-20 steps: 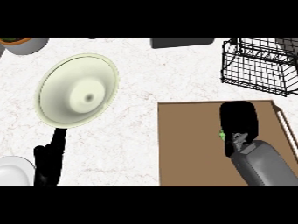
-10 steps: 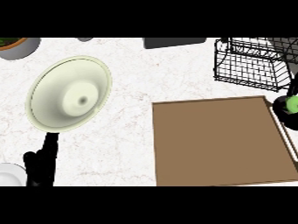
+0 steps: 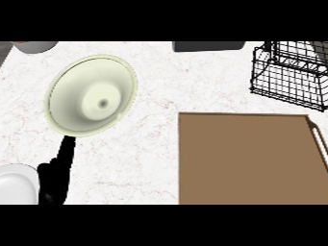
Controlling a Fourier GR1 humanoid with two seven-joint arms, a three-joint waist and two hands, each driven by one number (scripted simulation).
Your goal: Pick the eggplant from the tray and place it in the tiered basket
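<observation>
Eggplant and right hand, seen by the tiered basket (image 3: 297,74) a moment ago, are now out of your view. Your left hand (image 3: 53,180), lower left, shows only dark fingers; whether they're spread or curled, you can't tell. Tray (image 3: 248,161) is cut off below.

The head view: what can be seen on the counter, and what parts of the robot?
Tray: one, brown, lower right, nothing visible on it.
Tiered basket: one, black wire, upper right.
Pan: one, pale cream with black handle, left of centre.
Plate: one, white, lower left corner.
Plant pot: one, grey, top left edge.
Dark object: one, grey, top edge, cut off.
Counter: one, white marble.
Left hand: one, black, lower left, beside the pan's handle.
Right hand: not in view.
</observation>
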